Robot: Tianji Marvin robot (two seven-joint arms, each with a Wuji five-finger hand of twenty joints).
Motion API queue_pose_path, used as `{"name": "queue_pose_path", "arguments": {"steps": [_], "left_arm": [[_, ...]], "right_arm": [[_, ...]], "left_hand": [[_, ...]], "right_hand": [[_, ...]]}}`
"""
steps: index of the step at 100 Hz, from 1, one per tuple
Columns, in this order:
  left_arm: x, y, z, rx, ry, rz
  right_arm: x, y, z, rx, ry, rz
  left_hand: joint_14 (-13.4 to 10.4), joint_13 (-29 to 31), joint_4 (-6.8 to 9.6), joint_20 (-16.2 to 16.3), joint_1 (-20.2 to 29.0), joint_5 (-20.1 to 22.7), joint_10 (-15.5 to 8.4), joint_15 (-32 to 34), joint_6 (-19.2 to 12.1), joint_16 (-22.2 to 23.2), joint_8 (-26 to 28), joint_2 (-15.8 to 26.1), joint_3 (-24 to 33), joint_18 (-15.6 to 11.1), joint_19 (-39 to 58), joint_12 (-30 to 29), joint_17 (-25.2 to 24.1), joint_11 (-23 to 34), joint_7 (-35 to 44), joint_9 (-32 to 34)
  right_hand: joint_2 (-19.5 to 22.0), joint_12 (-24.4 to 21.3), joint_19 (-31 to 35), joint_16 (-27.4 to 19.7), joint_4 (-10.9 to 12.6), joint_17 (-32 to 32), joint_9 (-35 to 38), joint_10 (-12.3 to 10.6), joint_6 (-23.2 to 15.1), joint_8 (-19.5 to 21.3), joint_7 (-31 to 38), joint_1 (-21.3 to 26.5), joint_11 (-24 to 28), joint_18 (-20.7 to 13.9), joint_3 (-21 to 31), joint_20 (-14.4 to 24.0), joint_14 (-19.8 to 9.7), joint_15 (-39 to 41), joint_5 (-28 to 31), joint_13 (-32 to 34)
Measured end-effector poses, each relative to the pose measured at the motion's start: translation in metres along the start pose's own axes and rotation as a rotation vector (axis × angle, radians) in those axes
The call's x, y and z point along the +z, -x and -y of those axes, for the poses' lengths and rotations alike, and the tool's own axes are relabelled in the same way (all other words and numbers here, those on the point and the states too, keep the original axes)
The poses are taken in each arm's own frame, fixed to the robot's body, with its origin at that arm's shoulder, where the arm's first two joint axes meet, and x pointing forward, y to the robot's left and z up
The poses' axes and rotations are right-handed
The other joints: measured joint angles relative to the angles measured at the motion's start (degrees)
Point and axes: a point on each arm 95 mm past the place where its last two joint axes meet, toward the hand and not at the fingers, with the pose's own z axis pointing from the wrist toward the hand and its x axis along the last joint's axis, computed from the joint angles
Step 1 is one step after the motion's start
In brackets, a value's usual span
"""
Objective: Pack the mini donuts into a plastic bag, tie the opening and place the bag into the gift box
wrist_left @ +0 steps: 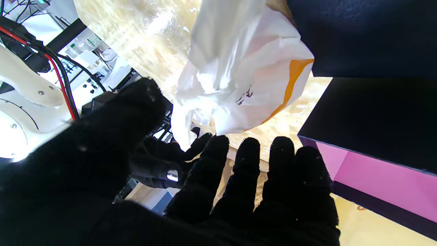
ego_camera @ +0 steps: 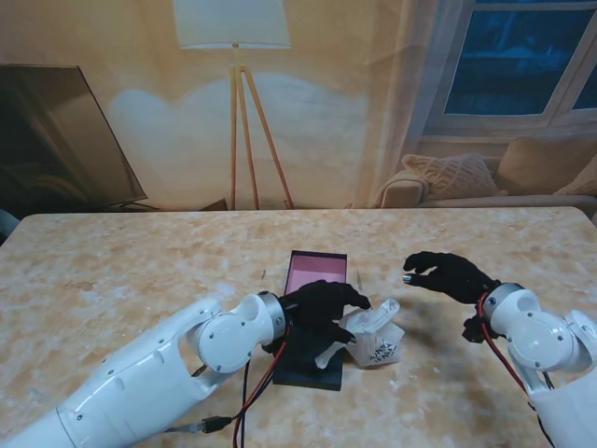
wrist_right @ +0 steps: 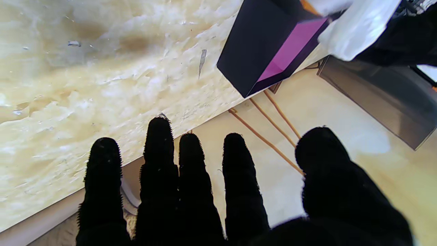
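The white plastic bag (ego_camera: 376, 343) with orange print lies on the table, leaning on the right side of the gift box (ego_camera: 315, 273). The box is dark with a pink inside and stands open. My left hand (ego_camera: 322, 308) hovers over the box, fingers spread and reaching to the bag's twisted top, which it touches or nearly touches. In the left wrist view the bag (wrist_left: 239, 68) sits beyond my left hand (wrist_left: 205, 191), beside the box (wrist_left: 368, 109). My right hand (ego_camera: 448, 273) is open over bare table, right of the bag. Donuts cannot be made out.
Red and black cables (ego_camera: 252, 392) hang from my left forearm near the table's near edge. The right wrist view shows my right hand (wrist_right: 205, 191) over the table's far edge (wrist_right: 102, 171), with the box (wrist_right: 252, 44) and bag (wrist_right: 355, 30) beyond.
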Motion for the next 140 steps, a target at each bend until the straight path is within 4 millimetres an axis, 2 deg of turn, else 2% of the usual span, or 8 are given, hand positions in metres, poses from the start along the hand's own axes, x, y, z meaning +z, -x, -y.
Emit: {"name": "queue_pose_path", "arguments": {"steps": [16,53,82,89,93,106,119,140], "left_arm": [[0.004,0.000,-0.005,0.029,0.006,0.002],[0.017,-0.003,-0.014,0.131,0.045,0.016],[0.025,-0.007,-0.017,0.152,0.054,0.017],[0.026,-0.008,-0.018,0.159,0.056,0.015],[0.027,-0.008,-0.018,0.162,0.058,0.014],[0.028,-0.009,-0.018,0.155,0.069,0.007],[0.030,-0.010,-0.017,0.149,0.064,0.005],[0.026,-0.016,-0.009,0.085,0.048,-0.006]], "right_arm": [[0.004,0.004,0.000,0.015,0.010,0.009],[0.007,0.009,0.001,0.011,0.033,0.039],[0.007,0.010,0.002,0.007,0.035,0.043],[0.007,0.011,0.002,0.005,0.036,0.045],[0.007,0.011,0.002,0.004,0.035,0.045],[0.007,0.012,0.003,0.006,0.011,0.040],[0.007,0.012,0.004,0.009,0.006,0.041],[0.008,0.012,0.003,0.013,0.025,0.040]], "left_hand": [[-0.07,0.00,-0.02,3.54,-0.44,0.01,-0.66,3.10,-0.87,4.58,0.03,-0.73,0.41,-0.10,2.36,5.23,0.00,3.69,0.01,-0.06],[-0.71,1.67,-0.61,5.08,-0.93,3.76,-1.99,8.21,-4.10,9.34,1.37,-1.42,1.53,-0.51,4.86,12.74,0.77,10.16,4.07,-0.07],[-2.18,5.47,-0.66,4.29,7.39,8.49,-4.39,9.84,-9.66,9.50,7.41,-0.69,1.08,-1.49,5.70,13.72,4.10,13.62,17.73,2.24],[-2.34,6.30,-4.04,3.67,11.38,8.52,-4.71,10.41,-11.53,9.50,9.79,0.00,-3.75,-1.51,6.20,13.67,4.93,14.09,23.84,3.61],[-2.52,6.99,-5.04,3.49,13.99,9.22,-5.12,10.43,-12.74,9.50,9.84,0.01,-7.16,-1.54,6.62,13.45,5.50,14.60,28.51,4.37],[-2.83,8.68,-5.19,2.98,17.71,9.96,-6.48,10.44,-15.62,9.21,8.23,2.19,-13.25,-1.61,7.22,12.69,6.82,15.06,40.63,6.45],[-2.85,9.05,-5.19,2.66,18.80,10.69,-6.95,10.43,-16.39,8.06,7.67,4.37,-15.79,-1.63,7.33,10.52,7.12,13.87,45.53,7.15],[-2.89,9.61,-5.19,1.24,20.09,12.09,-6.31,2.84,-15.58,-3.39,6.27,4.40,-16.68,-2.30,7.25,-3.41,8.24,3.09,46.74,7.45]], "right_hand": [[0.50,0.00,0.02,0.00,0.00,0.00,0.65,0.09,0.01,0.18,0.48,0.85,0.99,0.00,-0.70,0.50,0.08,0.75,0.55,0.02],[0.50,0.00,0.12,0.00,0.00,0.00,0.68,0.10,0.01,0.68,0.64,2.22,2.04,0.00,-1.77,0.52,0.08,2.20,1.29,0.10],[0.50,0.00,0.23,0.00,0.30,0.00,1.21,0.10,0.02,0.71,1.08,3.00,2.33,0.00,-2.19,0.52,0.08,2.95,2.71,0.57],[0.50,0.00,0.54,0.00,0.31,0.00,1.21,0.10,0.02,0.72,1.16,3.99,2.33,0.00,-2.19,0.52,0.08,2.98,2.84,0.64],[0.50,0.00,0.61,0.00,0.31,0.00,1.21,0.10,0.02,0.72,1.16,4.60,2.33,0.00,-2.19,0.52,0.08,2.99,2.84,0.67],[0.50,0.00,0.62,0.00,0.33,0.08,1.29,0.10,-0.01,0.81,1.74,6.72,2.35,0.00,-2.19,0.52,0.08,3.03,3.42,0.86],[0.50,0.00,0.69,0.00,0.47,0.50,1.96,0.11,-0.04,0.82,1.83,7.39,2.76,0.00,-2.26,0.52,0.08,3.82,3.44,2.22],[1.38,0.00,0.70,0.00,0.50,0.64,1.96,0.11,-0.08,0.82,1.85,9.01,2.76,0.00,-3.07,0.52,0.04,4.55,3.44,2.00]]}}
